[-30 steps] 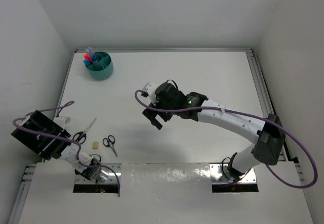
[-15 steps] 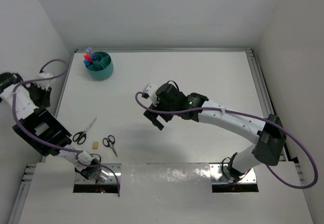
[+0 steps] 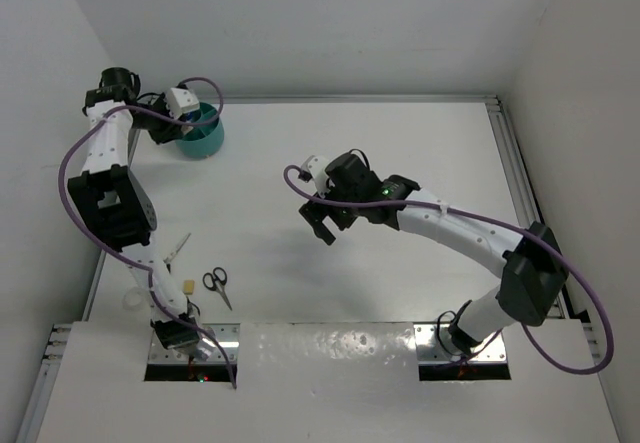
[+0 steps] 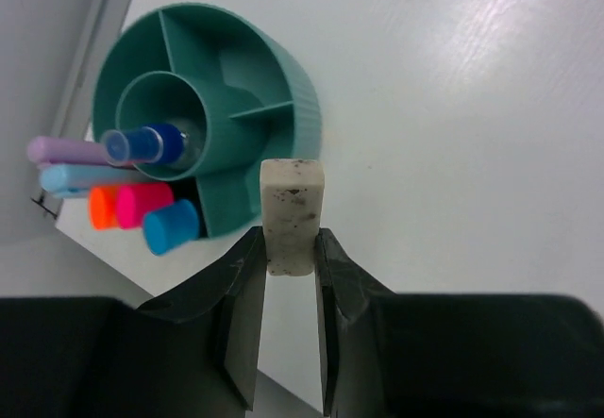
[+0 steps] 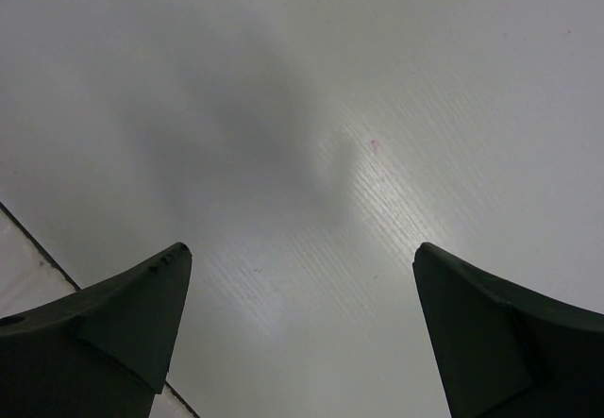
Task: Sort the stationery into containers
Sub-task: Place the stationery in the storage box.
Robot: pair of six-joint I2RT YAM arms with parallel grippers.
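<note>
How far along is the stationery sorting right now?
Done: several coloured markers sit in the round teal plastic organiser cup. In hand: the left jaws hold an off-white block eraser near its rim. Left: a tan eraser and two pairs of scissors lie on the white table; the right jaws hang open.

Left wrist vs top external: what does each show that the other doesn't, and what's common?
Left wrist only: the left claw pinching a white eraser by the rim of the teal cup, and markers standing in the cup's compartments. Top external only: small scissors, long scissors partly behind the left arm, a tan eraser between them, and the right claw open over mid-table. Both: the teal cup and the white table.
</note>
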